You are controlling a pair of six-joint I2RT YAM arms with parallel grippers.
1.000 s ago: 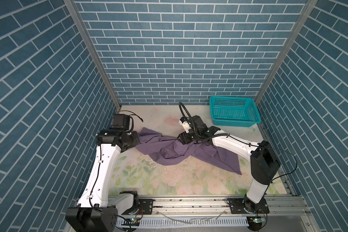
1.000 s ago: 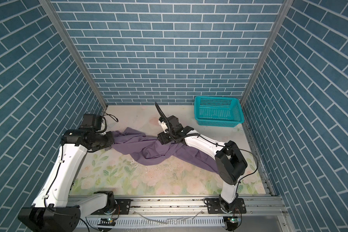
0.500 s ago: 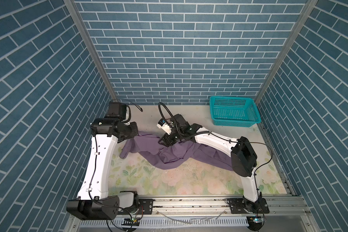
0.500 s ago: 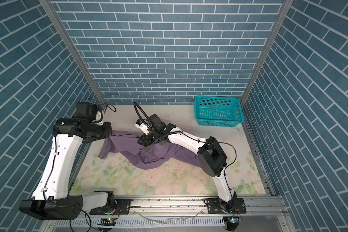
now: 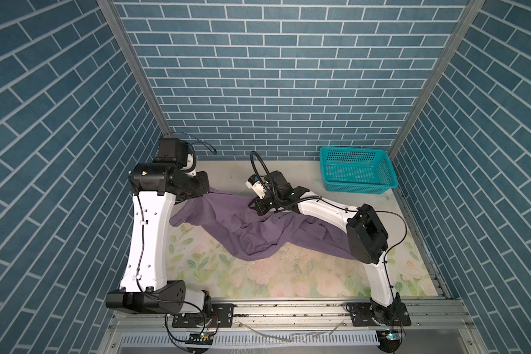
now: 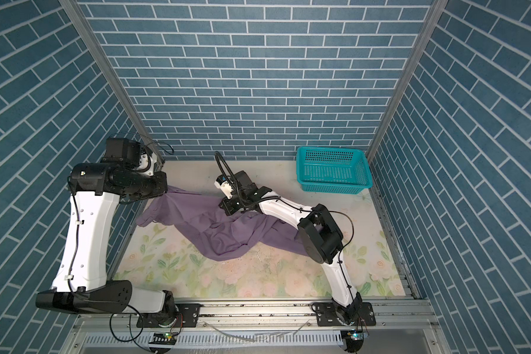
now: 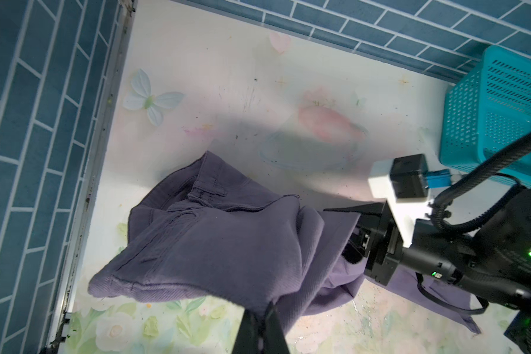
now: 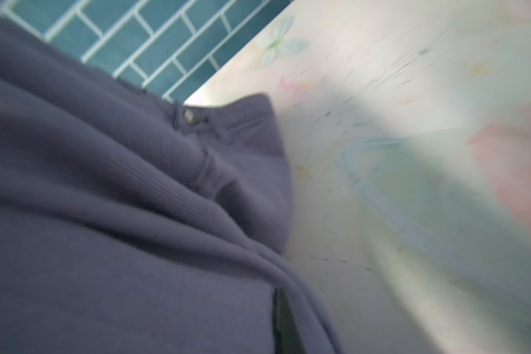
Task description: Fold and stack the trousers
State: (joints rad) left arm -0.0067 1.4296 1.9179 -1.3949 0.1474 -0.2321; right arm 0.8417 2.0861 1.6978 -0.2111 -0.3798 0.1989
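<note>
left wrist shows left hand (image 7: 261, 317) and right hand (image 7: 353, 243) clamping the trousers (image 7: 215, 245).

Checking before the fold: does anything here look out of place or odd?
The trousers lie bunched and twisted across the table, not flat, one leg running under the right arm. Both the left gripper and right gripper are shut on them.
</note>
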